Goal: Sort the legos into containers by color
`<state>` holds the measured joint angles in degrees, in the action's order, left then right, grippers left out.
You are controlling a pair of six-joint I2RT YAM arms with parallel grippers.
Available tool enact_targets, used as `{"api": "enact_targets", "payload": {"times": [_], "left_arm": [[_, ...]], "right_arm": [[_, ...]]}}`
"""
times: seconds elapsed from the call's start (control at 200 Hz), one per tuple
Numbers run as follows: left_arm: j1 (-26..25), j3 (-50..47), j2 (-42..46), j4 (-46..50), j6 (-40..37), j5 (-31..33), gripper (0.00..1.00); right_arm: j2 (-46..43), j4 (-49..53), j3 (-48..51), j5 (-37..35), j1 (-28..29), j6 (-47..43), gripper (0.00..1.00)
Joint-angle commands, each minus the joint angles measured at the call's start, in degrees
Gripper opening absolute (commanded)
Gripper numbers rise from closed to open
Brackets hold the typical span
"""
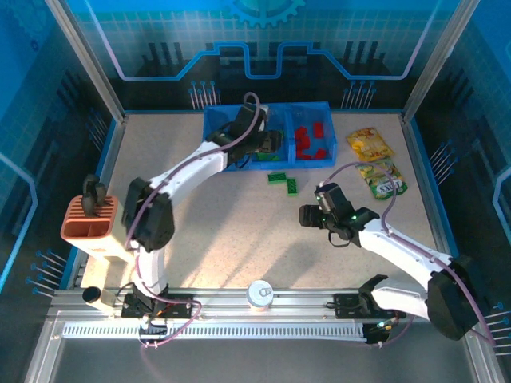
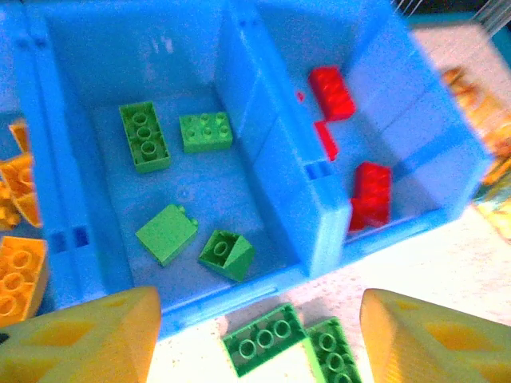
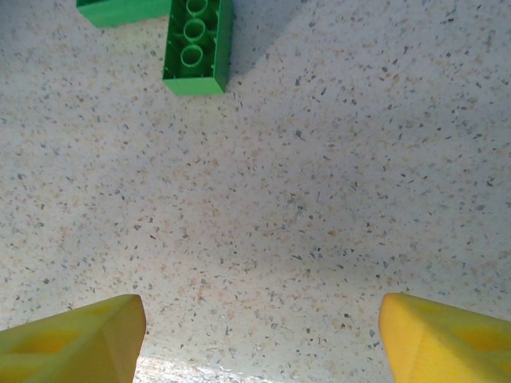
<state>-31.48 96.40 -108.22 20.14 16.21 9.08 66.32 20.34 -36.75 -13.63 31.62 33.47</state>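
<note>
From overhead, the left arm [image 1: 192,171] lies across the tray [image 2: 283,183] at the table's [image 1: 239,231] twelve o'clock edge. Its wrist covers the middle compartment and most of the one at nine o'clock, so from there I cannot tell what sits in them.

The left wrist camera shows more, though its three o'clock side is blurred and the snack packets [image 1: 370,144] are a yellow smear there. The orange bricks [image 2: 17,275] in the nine o'clock compartment are cut by the picture's edge. The red bricks [image 2: 370,194] in the three o'clock compartment are partly behind the dividing wall, so I cannot count them.

The middle compartment holds four green bricks [image 2: 168,233]. Two lie flat toward twelve o'clock, one studs up and one hollow underside up, and two sloped ones are tipped over toward six.

Two loose green bricks [image 2: 263,341] lie on the table just at six o'clock of the tray, touching each other. One is cut by the bottom edge.

The left gripper [image 2: 259,319] hangs over the tray's near wall, its yellow fingers spread wide and holding nothing. The right gripper [image 3: 259,319] stands at about four o'clock from the loose pair, its fingers wide apart over bare speckled tabletop and empty. In its camera both loose bricks are clipped at twelve o'clock.
</note>
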Motion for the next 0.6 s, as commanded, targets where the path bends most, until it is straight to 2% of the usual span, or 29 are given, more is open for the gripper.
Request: {"api": "enact_targets", "payload": {"times": [0.0, 0.34, 0.59], "left_arm": [[-1.1, -7.4, 8.0, -5.8, 0.6, -0.8, 0.67], [-3.9, -28.7, 27.0, -11.6, 2.2, 0.1, 0.67], [-5.5, -41.1, 38.7, -12.4, 4.1, 2.4, 0.67]], "right_arm": [[2.8, -0.2, -2.6, 1.3, 0.9, -0.4, 0.78], [16.3, 1.7, -13.3, 1.2, 0.8, -4.0, 0.79], [28.7, 3.1, -24.1, 0.6, 0.0, -6.5, 0.74]]}}
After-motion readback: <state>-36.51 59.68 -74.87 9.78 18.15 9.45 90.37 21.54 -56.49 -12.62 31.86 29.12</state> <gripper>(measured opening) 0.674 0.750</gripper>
